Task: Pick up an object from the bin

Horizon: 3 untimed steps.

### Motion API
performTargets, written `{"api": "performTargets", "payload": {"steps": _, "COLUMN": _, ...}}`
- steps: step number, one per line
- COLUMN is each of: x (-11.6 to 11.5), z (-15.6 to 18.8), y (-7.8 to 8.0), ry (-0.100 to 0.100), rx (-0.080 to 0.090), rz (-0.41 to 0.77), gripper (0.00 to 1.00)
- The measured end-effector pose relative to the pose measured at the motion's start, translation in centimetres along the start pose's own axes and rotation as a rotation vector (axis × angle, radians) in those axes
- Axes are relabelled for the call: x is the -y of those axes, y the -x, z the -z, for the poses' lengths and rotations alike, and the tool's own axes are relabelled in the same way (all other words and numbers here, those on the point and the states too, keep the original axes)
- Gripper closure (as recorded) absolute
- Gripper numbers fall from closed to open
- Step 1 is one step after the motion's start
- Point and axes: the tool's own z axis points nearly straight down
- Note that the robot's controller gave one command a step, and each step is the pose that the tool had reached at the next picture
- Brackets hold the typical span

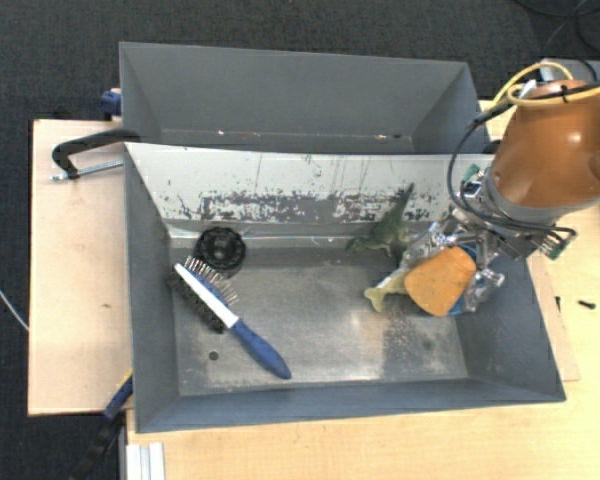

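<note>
Pincer [458, 266]: clenched on the orange sponge [438, 284]
Green toy [385, 236]: just left of it
Brush [232, 320]: way off left
Black cap [222, 248]: far left too

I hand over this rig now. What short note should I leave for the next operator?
Gripper: low at the right side of the bin, over an orange rounded thing; a grip cannot be confirmed.
Beside it a pale thing, behind a green toy.
Left side: blue-handled brush, black round thing.
Done: nothing lifted out yet.
Left: confirm the grasp, lift it clear.
</note>
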Motion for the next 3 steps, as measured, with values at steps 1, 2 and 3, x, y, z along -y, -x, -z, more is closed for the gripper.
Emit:
{"api": "performTargets", "payload": {"steps": 1, "x": -0.4, "z": -0.3, "y": 0.3, "ry": 0.009, "rx": -0.001, "rz": 0.004, "gripper": 0.00}}
{"api": "performTargets", "payload": {"steps": 2, "x": 1.4, "z": -7.3, "y": 0.4, "ry": 0.017, "rx": 0.014, "rz": 0.523, "gripper": 0.00}}
{"api": "performTargets", "payload": {"steps": 3, "x": 1.8, "z": -7.4, "y": 0.2, "ry": 0.003, "rx": 0.014, "rz": 0.527, "gripper": 1.00}}
